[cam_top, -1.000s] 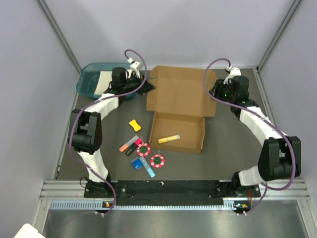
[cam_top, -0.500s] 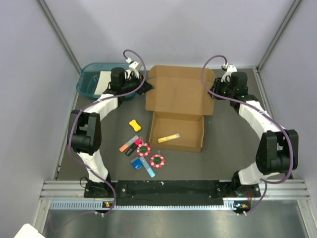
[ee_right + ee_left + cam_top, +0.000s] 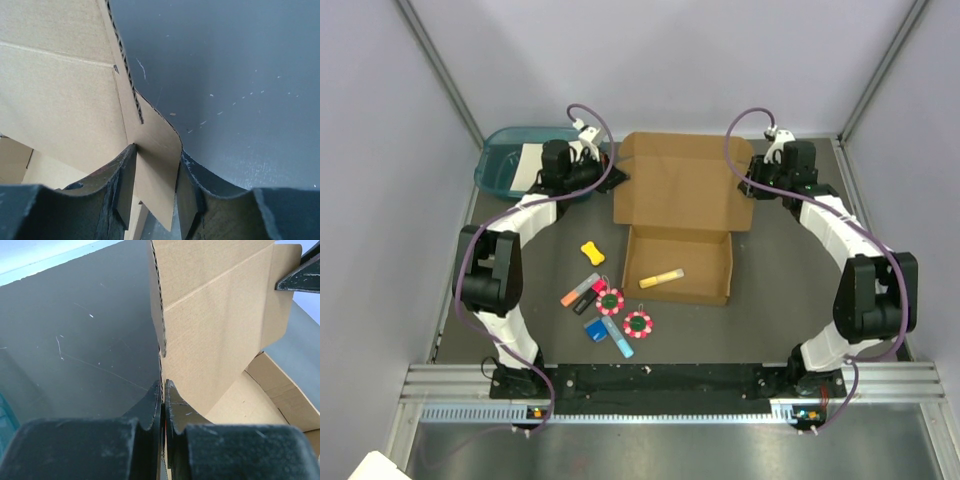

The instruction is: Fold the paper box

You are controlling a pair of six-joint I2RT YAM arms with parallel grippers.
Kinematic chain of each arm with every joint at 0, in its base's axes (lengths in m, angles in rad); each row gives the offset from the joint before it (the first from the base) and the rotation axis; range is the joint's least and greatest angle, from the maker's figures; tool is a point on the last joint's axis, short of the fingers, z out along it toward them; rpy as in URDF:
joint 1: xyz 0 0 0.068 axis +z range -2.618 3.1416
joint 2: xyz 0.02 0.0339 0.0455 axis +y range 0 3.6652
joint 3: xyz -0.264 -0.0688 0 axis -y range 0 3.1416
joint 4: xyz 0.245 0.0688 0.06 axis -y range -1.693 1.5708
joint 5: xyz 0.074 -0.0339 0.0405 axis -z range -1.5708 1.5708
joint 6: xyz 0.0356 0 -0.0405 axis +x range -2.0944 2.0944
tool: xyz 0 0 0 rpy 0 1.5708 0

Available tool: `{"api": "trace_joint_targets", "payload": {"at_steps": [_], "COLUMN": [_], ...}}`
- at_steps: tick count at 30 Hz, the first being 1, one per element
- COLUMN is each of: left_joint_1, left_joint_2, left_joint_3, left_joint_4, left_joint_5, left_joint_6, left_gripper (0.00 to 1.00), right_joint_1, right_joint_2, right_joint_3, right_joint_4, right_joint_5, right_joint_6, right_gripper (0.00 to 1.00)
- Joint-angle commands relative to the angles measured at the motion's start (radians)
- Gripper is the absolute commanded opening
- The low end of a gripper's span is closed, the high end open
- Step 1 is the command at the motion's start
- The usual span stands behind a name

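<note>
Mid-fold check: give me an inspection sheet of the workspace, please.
Surface: dark table, fine scratches.
Job's things: paper box, lid open; a yellow highlighter lies in its tray part.
Clutter: teal tray with white sheet; small yellow piece; markers; round red tokens; blue items.
End effectors: left end effector shut on the box's left edge; right end effector astride the right flap, grip unclear.
Cables: purple cables loop above both wrists.
Surroundings: grey walls, metal rail.

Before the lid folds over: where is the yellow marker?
Top view: the yellow marker lies inside the tray of the paper box, mid-table, just beyond and right of the red discs.
</note>
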Motion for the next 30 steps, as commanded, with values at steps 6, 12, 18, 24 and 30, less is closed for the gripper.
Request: {"api": "trace_joint_targets", "payload": {"at_steps": [6,12,18,24,30], "left_joint_1": [-0.012,-0.021,-0.051,-0.076,-0.097], "left_joint_2": [-0.045,-0.051,-0.102,-0.182,-0.257], "left_joint_3": [-0.002,-0.005,-0.077,-0.226,-0.348], "left_joint_4": [0.042,0.035,0.112,0.276,0.356], "left_joint_5": [0.012,-0.015,-0.127,-0.317,-0.472], "left_joint_6": [0.043,0.049,0.049,-0.008,-0.031], "left_gripper": [0.00,0.00,0.00,0.00,0.00], "right_joint_1": [-0.003,0.008,0.071,0.103,0.131], "right_joint_2": [-0.006,-0.044,-0.142,-0.241,-0.314], "right_joint_3": [0.072,0.056,-0.037,-0.149,-0.234], "right_joint_4": [0.030,0.049,0.089,0.142,0.167], "right_joint_5": [-0.033,-0.047,0.066,0.161,0.238], "right_joint_6": [-0.009,0.014,0.019,0.067,0.116], "right_gripper": [0.33,0.17,0.07,0.00,0.00]}}
